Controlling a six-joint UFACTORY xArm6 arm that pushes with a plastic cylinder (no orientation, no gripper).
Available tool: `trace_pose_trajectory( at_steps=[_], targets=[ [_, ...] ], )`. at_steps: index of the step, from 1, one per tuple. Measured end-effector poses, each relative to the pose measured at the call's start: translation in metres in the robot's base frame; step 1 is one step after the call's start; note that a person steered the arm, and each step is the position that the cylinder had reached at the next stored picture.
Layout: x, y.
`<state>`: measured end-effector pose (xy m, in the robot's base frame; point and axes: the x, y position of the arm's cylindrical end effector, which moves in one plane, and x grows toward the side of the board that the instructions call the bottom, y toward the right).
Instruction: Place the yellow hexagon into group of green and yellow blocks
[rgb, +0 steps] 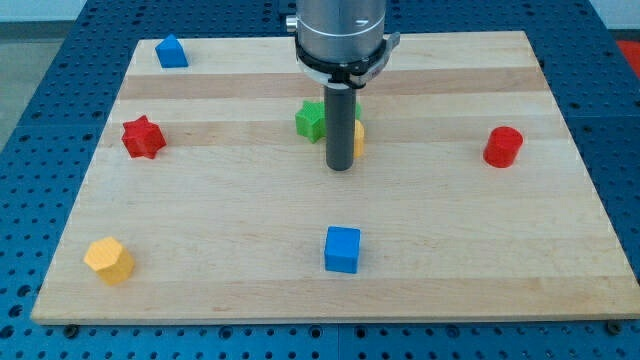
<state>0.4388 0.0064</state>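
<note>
The yellow hexagon (109, 260) lies near the board's bottom left corner. A green star-shaped block (311, 120) sits near the middle of the board, with a yellow block (358, 137) just to its right, mostly hidden behind the rod. My tip (341, 167) rests on the board just below these two blocks, far to the right of and above the yellow hexagon.
A blue block (171, 51) sits at the top left. A red star (143, 137) lies at the left. A red cylinder (503, 147) stands at the right. A blue cube (342, 249) lies below my tip. The wooden board (450, 250) has blue table around it.
</note>
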Motion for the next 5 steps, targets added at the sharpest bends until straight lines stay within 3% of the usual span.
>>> trace_pose_trajectory(
  at_steps=[1,2,3,4,5],
  targets=[
    [0.014,-0.022],
    [0.015,-0.085],
    [0.017,-0.198],
    [0.067,-0.298],
    [0.099,-0.310]
  ],
)
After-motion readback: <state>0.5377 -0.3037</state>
